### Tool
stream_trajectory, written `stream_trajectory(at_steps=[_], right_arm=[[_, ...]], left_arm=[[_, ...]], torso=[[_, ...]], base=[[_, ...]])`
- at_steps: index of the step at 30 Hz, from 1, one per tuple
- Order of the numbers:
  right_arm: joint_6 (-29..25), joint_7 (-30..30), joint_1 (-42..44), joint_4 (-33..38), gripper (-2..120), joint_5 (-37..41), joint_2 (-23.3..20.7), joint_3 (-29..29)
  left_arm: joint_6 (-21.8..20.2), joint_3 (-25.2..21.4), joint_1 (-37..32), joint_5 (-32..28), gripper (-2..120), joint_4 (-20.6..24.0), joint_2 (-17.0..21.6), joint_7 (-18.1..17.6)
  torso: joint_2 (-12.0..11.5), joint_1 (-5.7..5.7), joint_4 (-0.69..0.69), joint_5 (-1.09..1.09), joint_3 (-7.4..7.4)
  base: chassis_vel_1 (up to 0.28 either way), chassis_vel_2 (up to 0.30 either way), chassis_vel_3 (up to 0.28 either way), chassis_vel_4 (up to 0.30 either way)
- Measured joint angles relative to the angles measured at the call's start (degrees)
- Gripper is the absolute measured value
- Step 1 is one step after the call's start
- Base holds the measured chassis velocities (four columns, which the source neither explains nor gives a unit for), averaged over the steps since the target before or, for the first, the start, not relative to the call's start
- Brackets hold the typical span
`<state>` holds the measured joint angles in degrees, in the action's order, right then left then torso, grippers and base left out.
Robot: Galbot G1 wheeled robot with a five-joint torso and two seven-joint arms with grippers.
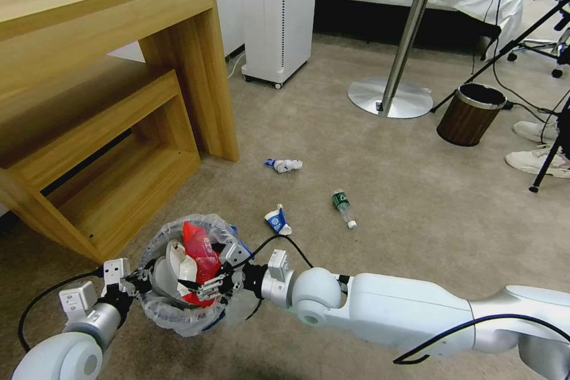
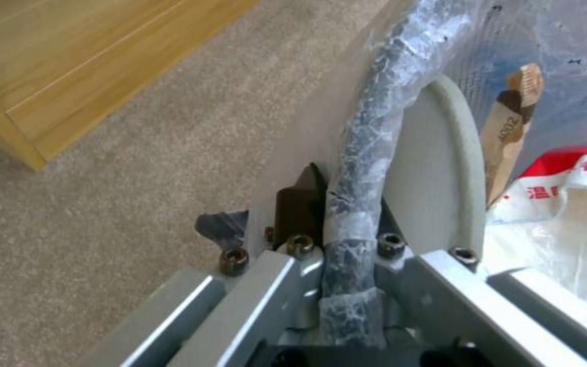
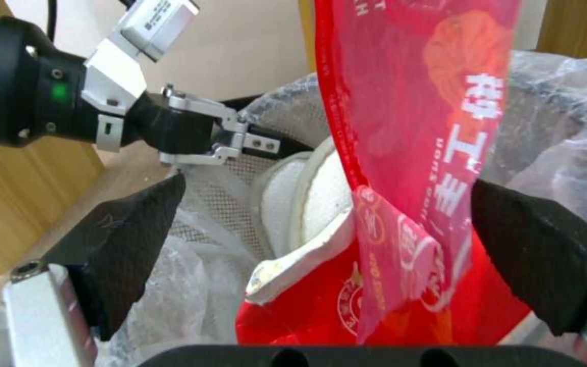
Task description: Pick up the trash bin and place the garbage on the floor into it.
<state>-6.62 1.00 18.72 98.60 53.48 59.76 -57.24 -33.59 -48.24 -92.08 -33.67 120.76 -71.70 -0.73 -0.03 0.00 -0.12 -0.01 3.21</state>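
Crinkly translucent plastic lines the trash bin [image 1: 181, 273], which hangs above the carpet near the wooden bench [image 1: 101, 101], carried by the left gripper [image 1: 138, 282]. That gripper's fingers are closed on the bag-wrapped rim, one inside and one outside, as the left wrist view shows at the rolled edge [image 2: 368, 153]. The hold looks sound because the rim is the stiffest part of a light mesh-walled bin; the slick liner could slide on it, so the pinch should stay firm and the bin level. Inside lie a white slipper [image 3: 307, 204], a wooden stick [image 2: 511, 127] and a red-white carton [image 2: 565, 173]. The right gripper [image 1: 205, 288] hovers over the bin's mouth with its fingers [image 3: 124, 244] spread wide on either side of a red wrapper [image 3: 416, 127], touching neither face of it. The wrapper stands up out of the bin; it is thin, limp film, nearly weightless, and will likely crumple or spring back up rather than settle. Three pieces remain on the floor: a blue-white wrapper [image 1: 278, 219] close by, a crumpled wrapper [image 1: 284, 164] farther off, and a clear green-label bottle [image 1: 343, 208]. The bottle is light, smooth and apt to roll; I would take it across the middle of its body. The wrappers are soft and best pinched at a raised fold.
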Motion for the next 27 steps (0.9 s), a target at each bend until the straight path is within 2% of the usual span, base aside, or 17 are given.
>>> stream_trajectory(at_steps=[7,11,13,15,17,19,21,23,25,26,27], right_arm=[[-1.67,-1.27,2.35,2.11,100,0.0,-2.07,5.92],[-2.61,-3.23,5.94,4.82,100,0.24,-4.4,14.18],[-2.63,-3.41,6.52,5.17,100,0.3,-4.69,15.35],[-2.77,-3.83,9.15,6.64,100,0.72,-5.98,21.76],[-2.77,-3.83,9.88,7.0,100,0.82,-6.34,23.66],[-3.03,-2.99,12.8,8.23,100,0.9,-7.83,30.85],[-3.02,-2.78,13.79,8.61,100,0.91,-8.32,33.14],[-2.65,-1.63,18.32,9.73,100,0.74,-10.0,42.44],[-2.38,-0.77,19.5,9.98,100,0.53,-10.24,44.39],[-1.97,1.08,23.45,10.48,100,-0.01,-10.59,50.25],[-1.97,1.08,23.45,10.48,100,-0.01,-10.59,50.25]], left_arm=[[0.0,0.4,0.58,0.21,0,-0.59,0.1,-0.07],[-0.13,0.38,0.72,0.16,0,-0.68,0.55,-0.1],[-0.15,0.35,0.73,0.12,0,-0.68,0.61,-0.11],[-0.24,0.14,0.66,-0.03,0,-0.58,0.95,-0.15],[-0.26,0.1,0.61,-0.07,0,-0.51,1.02,-0.15],[-0.27,0.0,0.44,-0.19,0,-0.18,1.2,-0.15],[-0.28,-0.01,0.41,-0.22,0,-0.05,1.25,-0.15],[-0.28,-0.12,0.26,-0.25,0,0.33,1.23,-0.14],[-0.28,-0.14,0.19,-0.27,0,0.44,1.22,-0.13],[-0.28,-0.16,0.13,-0.3,0,0.65,1.26,-0.07],[-0.28,-0.16,0.13,-0.3,0,0.65,1.26,-0.07]], torso=[[0.0,0.0,0.0,0.0,0.0],[0.0,0.0,0.0,0.0,0.0],[0.01,0.0,0.0,0.0,0.0],[0.0,0.0,0.0,0.01,0.0],[0.0,0.0,0.0,0.01,0.0],[0.0,0.0,0.01,0.0,0.0],[0.0,0.0,0.01,0.01,0.0],[0.0,0.0,0.0,0.0,0.0],[0.01,0.0,0.0,0.0,0.0],[0.0,0.0,0.01,0.02,0.0],[0.0,0.0,0.01,0.02,0.0]], base=[[0.0,0.0,0.0,0.0],[0.0,0.0,0.0,0.0],[0.0,0.0,0.0,0.0],[0.0,0.0,0.0,0.0],[0.0,0.0,0.0,0.0],[0.0,0.0,0.0,0.0],[0.0,0.0,0.0,0.0],[0.0,0.0,0.0,0.0],[0.0,0.0,0.0,0.0],[0.0,0.0,0.0,0.0],[0.0,0.0,0.0,0.0]])
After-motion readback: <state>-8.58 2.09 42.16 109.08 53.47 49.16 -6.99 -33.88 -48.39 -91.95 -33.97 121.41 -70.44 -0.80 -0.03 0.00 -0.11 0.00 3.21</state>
